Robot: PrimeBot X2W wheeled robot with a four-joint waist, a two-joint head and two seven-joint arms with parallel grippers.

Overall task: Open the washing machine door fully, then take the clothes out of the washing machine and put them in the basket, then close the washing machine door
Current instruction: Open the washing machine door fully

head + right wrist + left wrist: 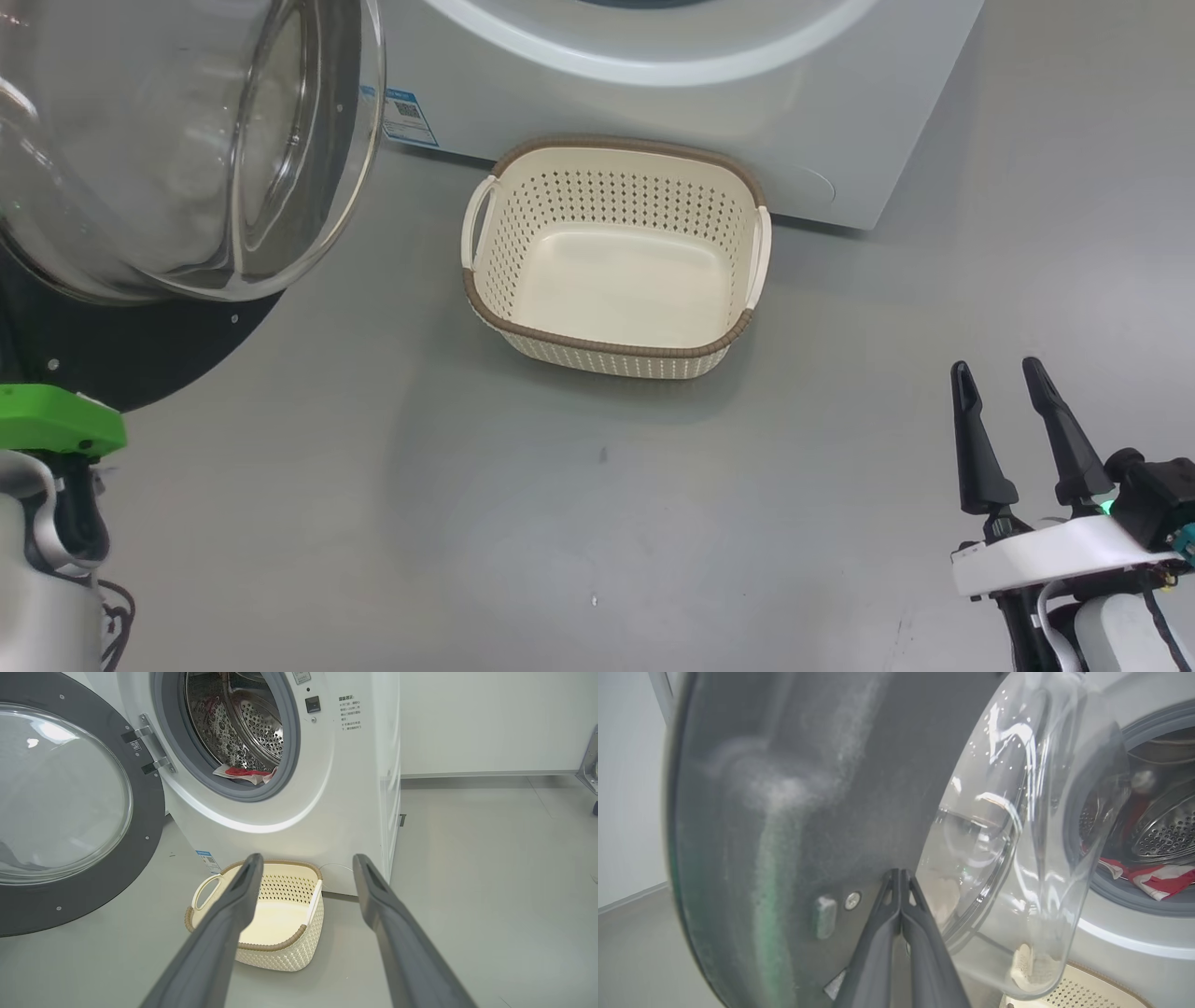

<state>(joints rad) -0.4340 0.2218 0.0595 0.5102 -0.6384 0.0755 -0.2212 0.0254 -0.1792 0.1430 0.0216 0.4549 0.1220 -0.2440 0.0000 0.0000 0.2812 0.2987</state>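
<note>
Two states: left gripper (901, 872) closed | right gripper (307, 858) wide | blue sticker (408, 117) text unreadable

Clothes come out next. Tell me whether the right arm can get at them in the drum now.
Probably yes. The washing machine door stands swung wide aside, the clothes lie at the porthole's front lip, and the right arm's fingers, open, point that way with nothing between.

Cream perforated basket (616, 280), brown rim; red clothes (247, 772).
</note>
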